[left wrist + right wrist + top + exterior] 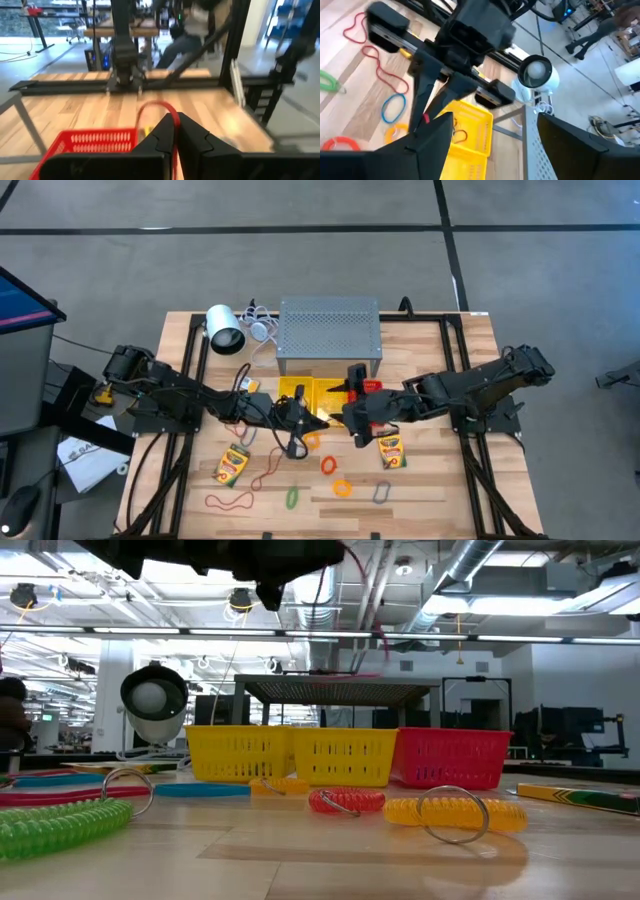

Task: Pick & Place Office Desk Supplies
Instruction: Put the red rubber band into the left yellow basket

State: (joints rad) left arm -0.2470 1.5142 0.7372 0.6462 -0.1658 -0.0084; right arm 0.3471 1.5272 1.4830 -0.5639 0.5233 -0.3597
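Note:
My left gripper point(297, 418) hangs just in front of the yellow baskets point(300, 392), shut on a thin red rubber band point(156, 105). My right gripper point(352, 418) stands open close beside it, in front of the red basket point(367, 385), with nothing between its fingers point(492, 125). Two crayon boxes point(232, 465) point(392, 450) lie flat on the table. More rubber bands point(230, 502) and orange point(328, 464), green point(292, 497) and grey point(381, 493) rings lie near the front edge. My left gripper pinches the rubber band between its two fingers, at a spot point(174, 124) right at the fingertips. The fingers lie about level and point toward the table's right. A loop of the band point(150, 106) arcs out past the fingertips, clear of the table.
A grey perforated stand point(328, 335) sits behind the baskets, and a white lamp point(225, 330) lies to its left. Coiled rings point(345, 802) point(455, 812) point(60, 825) lie in front of the baskets. A blue ring point(394, 107) lies beside the yellow basket.

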